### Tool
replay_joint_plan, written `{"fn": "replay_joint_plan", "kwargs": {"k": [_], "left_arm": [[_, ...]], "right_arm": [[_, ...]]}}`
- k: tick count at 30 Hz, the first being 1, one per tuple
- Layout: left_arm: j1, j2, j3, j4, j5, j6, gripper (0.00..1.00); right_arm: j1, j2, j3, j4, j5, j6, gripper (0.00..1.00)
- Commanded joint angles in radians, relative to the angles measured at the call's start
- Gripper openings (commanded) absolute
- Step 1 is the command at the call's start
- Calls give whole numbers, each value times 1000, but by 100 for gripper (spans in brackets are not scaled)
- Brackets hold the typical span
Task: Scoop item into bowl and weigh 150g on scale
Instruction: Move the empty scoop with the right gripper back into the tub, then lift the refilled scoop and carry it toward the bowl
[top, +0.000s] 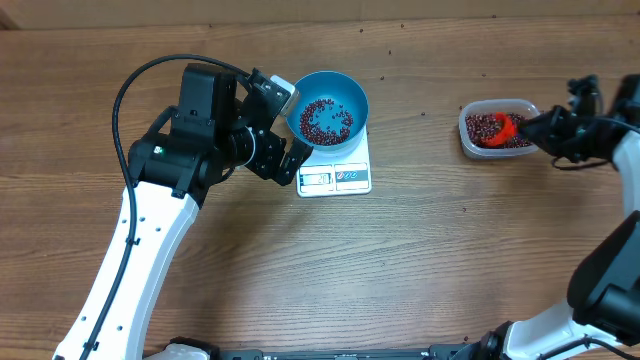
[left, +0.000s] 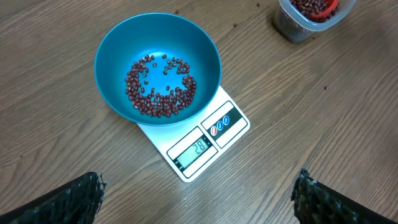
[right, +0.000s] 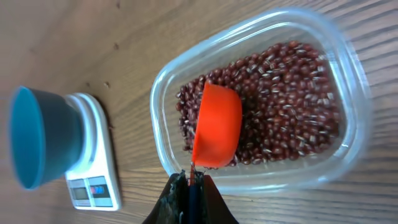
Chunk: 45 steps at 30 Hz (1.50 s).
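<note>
Overhead looks down; both wrist views share the scale (left: 198, 144).

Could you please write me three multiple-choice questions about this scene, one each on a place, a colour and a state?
1. The bowl sits: A on the scale; B on a plate; C on bare wood.
2. The scoop is: A green; B orange; C white.
3. The right gripper is: A wide open; B shut, empty; C shut on the scoop.
Key: 1 A, it covers the scale's top; 2 B, orange among the tub's beans; 3 C, its jaws pinch the scoop's handle.
</note>
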Motion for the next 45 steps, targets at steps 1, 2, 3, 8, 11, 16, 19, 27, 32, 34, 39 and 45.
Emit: {"fn": "replay_joint_plan", "kwargs": {"k": [1,2,3,8,11,16,19,27,32,34,39,45], "left_arm": [[2,-7,23,5,-7,-14,99],[2,-7,23,5,-7,-14,99],[2,-7,23,5,-7,-14,100],[2,-7,23,5,-7,-14,100],[2,-7,23,5,-7,-14,100],[2,-7,23,5,-7,-14,100],[2,-7,23,5,-7,-14,100],[2,-7,23,5,-7,-14,100],[2,-7,23,5,-7,-14,100],[2,-7,23,5,-7,-14,100],[2,-7,23,5,-7,-14,100],[2,-7,23,5,-7,-14,100]], "right_arm": [[-61,2,20,-8,-172,5,4],[-77,2,20,-13,-196,2,4],[-92,2,20,-18,-217,2,4],[-158,2,20,-36,-331,-3,4],[-176,2,20,-44,-418,-31,4],[-175,2,20,-70,-571,-89,4],[-154,2,20,-79,-624,-111,4],[-2,1,20,-62,-633,-111,4],[140,-2,21,6,-628,-68,4],[196,-5,21,65,-605,-7,4],[323,-33,21,225,-493,148,4],[476,-97,38,291,-258,186,4]]}}
